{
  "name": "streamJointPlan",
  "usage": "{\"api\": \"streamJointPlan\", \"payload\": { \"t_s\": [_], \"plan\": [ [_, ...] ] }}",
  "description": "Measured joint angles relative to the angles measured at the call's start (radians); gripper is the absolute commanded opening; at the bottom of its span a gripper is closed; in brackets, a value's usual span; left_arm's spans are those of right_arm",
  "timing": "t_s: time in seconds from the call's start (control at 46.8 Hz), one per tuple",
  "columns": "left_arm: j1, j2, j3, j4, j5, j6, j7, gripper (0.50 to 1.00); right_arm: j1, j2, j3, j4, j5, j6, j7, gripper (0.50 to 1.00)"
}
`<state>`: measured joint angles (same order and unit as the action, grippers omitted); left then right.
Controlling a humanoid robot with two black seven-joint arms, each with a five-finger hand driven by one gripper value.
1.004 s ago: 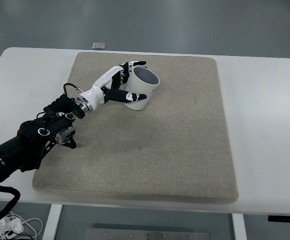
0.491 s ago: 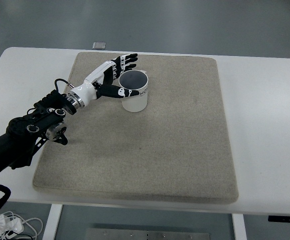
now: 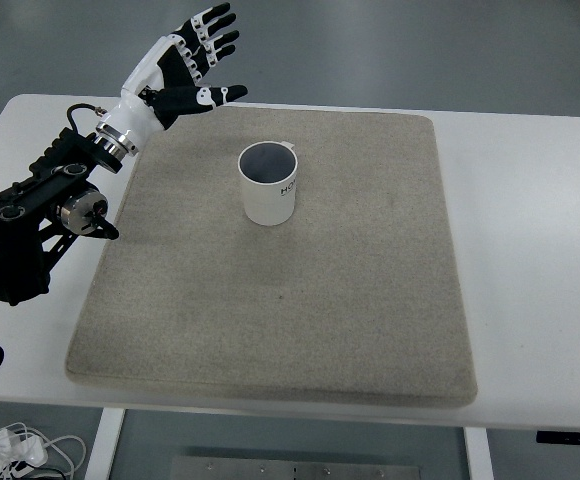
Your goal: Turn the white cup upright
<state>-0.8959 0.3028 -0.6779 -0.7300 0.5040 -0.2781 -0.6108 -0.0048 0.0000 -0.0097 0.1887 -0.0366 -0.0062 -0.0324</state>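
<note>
A white cup (image 3: pixel 268 185) stands upright on the beige mat (image 3: pixel 360 290), mouth up, in the mat's upper left part. My left hand (image 3: pixel 192 62) is raised up and to the left of the cup, well apart from it, over the table's far left edge. Its fingers (image 3: pixel 214 30) are spread and hold nothing. Its black arm (image 3: pixel 40 215) comes in from the left edge. The right arm is out of view.
The mat lies on a white table (image 3: pixel 530 220). Cables (image 3: pixel 10 448) lie on the floor at the lower left. A dark bar (image 3: pixel 570 438) sits under the table's front right edge.
The cup went from tilted in my left hand to standing upright on the mat. The hand let go of it, then lifted away up and to the left.
</note>
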Motion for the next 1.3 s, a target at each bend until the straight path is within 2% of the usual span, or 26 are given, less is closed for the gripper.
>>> {"api": "streamJointPlan", "payload": {
  "t_s": [0.256,0.491,0.62,0.726,0.791,0.962,1.111,1.303],
  "plan": [
    [-0.068,0.015,-0.004,0.075,-0.323,-0.016,0.000,0.994,0.000,0.000,0.000,0.000,0.000,0.000,0.000,0.952],
    [-0.116,-0.039,-0.001,0.252,-0.409,-0.018,0.005,0.994,0.000,0.000,0.000,0.000,0.000,0.000,0.000,0.952],
    [-0.122,-0.071,-0.021,0.319,-0.511,-0.033,0.151,0.994,0.000,0.000,0.002,0.000,0.000,0.000,-0.001,0.952],
    [-0.133,-0.080,-0.025,0.331,-0.625,-0.027,0.304,0.994,0.000,0.000,0.002,0.000,0.000,0.000,0.000,0.952],
    [-0.133,-0.087,-0.026,0.335,-0.673,-0.020,0.369,0.994,0.000,0.000,0.001,0.000,0.000,0.000,0.000,0.952],
    [-0.135,-0.094,-0.029,0.342,-0.774,0.007,0.464,0.994,0.000,0.000,0.004,0.000,0.000,0.000,0.000,0.952],
    [-0.135,-0.094,-0.037,0.363,-0.856,0.000,0.534,0.994,0.000,0.000,0.001,0.000,0.001,0.002,0.000,0.952],
    [-0.123,-0.093,-0.093,0.371,-0.925,-0.006,0.565,0.994,-0.001,0.000,0.001,0.000,0.003,0.005,0.000,0.952]
  ]
}}
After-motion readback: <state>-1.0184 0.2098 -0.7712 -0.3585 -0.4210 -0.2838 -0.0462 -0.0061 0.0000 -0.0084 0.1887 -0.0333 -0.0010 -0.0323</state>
